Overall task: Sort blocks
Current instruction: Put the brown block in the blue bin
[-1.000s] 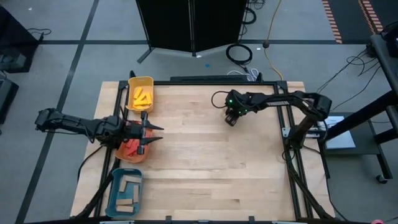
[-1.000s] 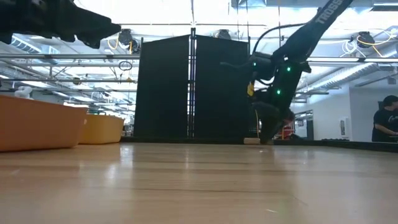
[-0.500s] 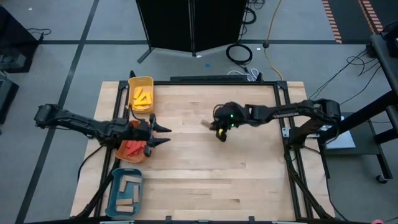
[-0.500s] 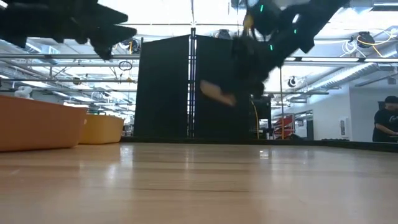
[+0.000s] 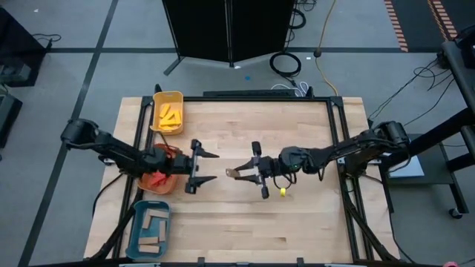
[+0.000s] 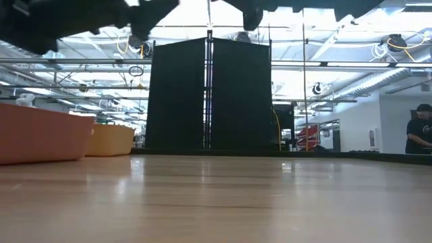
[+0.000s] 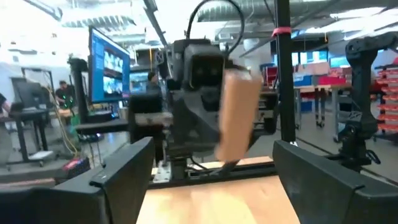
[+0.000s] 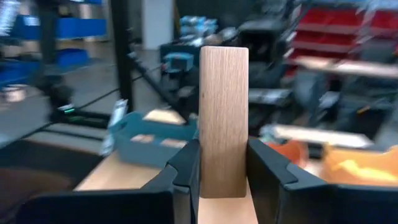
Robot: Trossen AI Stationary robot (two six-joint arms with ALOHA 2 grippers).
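A tan block (image 5: 239,174) is clamped between the fingers of the right gripper (image 5: 256,171) above mid-table, just beside the wide-spread left gripper (image 5: 205,166), which is held facing it. A handover is judged to be in hand; next, closure on the block's free end is called for. One block is seen aloft; others lie in three trays, with the teal tray (image 5: 137,225) nearest the front edge.

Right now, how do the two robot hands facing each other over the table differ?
The right gripper has its jaws shut on a tan block; the left gripper holds nothing. The left gripper's jaws are spread wide; the right gripper's are narrow around the wood. Both are dark, two-fingered and point toward each other at mid-table.
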